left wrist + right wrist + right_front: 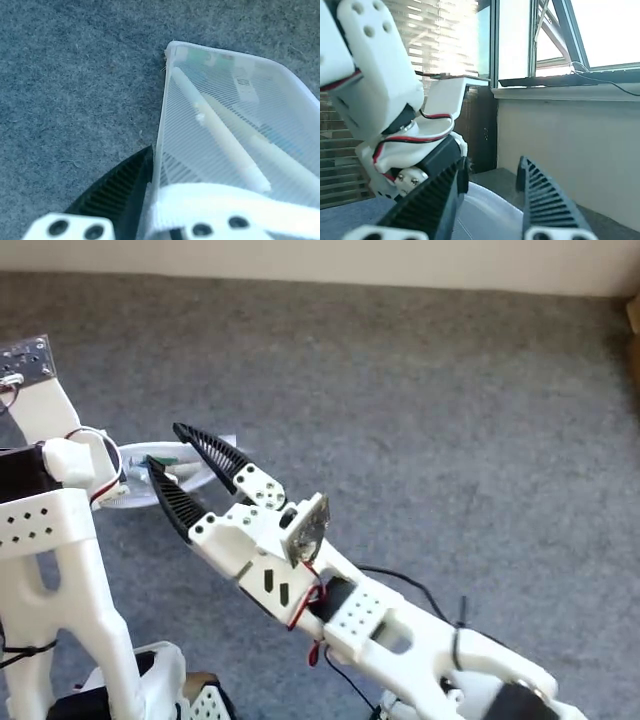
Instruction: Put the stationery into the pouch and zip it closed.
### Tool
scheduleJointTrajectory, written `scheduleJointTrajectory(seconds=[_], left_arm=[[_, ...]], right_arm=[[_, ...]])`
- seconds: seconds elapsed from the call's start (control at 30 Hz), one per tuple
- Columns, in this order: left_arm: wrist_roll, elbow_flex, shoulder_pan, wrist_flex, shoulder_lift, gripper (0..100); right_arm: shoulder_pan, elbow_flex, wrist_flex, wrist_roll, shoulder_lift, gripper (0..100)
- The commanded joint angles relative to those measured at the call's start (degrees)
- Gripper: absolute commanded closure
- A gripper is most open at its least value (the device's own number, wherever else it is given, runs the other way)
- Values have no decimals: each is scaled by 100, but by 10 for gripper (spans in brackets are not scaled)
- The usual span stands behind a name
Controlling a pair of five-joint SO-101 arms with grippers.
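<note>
At lower centre of the high view, the right arm [400, 625] runs up and to the left from the bottom right corner, and the right gripper [165, 445] sits at middle left. Its two black ribbed fingers [215, 455] are part open, one to each side of the translucent pouch [195, 462], with no contact visible. Seen from the right wrist, the same fingers flank a pale curved stretch of the pouch at the bottom centre of the frame, with the white body of the left arm [375, 90] close behind at upper left.

Left gripper [150, 195], at the bottom edge of the left wrist view: one black finger [117, 192] lies against the pouch's side edge and a white part crosses the pouch beside it, so the jaws are pinched on the pouch. The mesh wall fills the right half of that frame. Two white pens [215, 130] lie inside it, side by side on a diagonal, with a printed label above them.

Grey carpet [420, 390] covers the work surface around both arms. A bright window [600, 30] stands above a pale wall at the right of the right wrist view.
</note>
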Motion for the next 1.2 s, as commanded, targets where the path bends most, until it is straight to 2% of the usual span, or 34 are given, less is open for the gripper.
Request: scheduleJointTrajectory(seconds=[0.0, 0.1, 0.27, 0.33, 0.43, 0.53, 0.67, 0.93, 1.17], left_arm=[[62, 66, -40, -62, 215, 966], [62, 66, -40, -62, 215, 966], [62, 66, -40, -26, 215, 966], [62, 75, -40, -26, 215, 966], [62, 145, -40, -62, 215, 966], [62, 163, -40, -62, 215, 966], [62, 163, -40, -62, 215, 966], [62, 163, -40, -62, 215, 966], [62, 163, -40, -62, 215, 966]], right_arm=[[-40, -356, 1314, -53, -1147, 882], [-40, -541, 2281, -53, -1719, 992], [-40, -769, 3486, -62, -1868, 995], [-22, -778, 3811, -308, -1780, 995], [154, -875, 3978, -747, -1604, 995], [418, -1068, 3996, -809, -1622, 995], [558, -1182, 4611, -519, -2105, 993], [233, -1138, 6281, 264, -3389, 992], [330, -1103, 7125, 273, -3758, 991]])
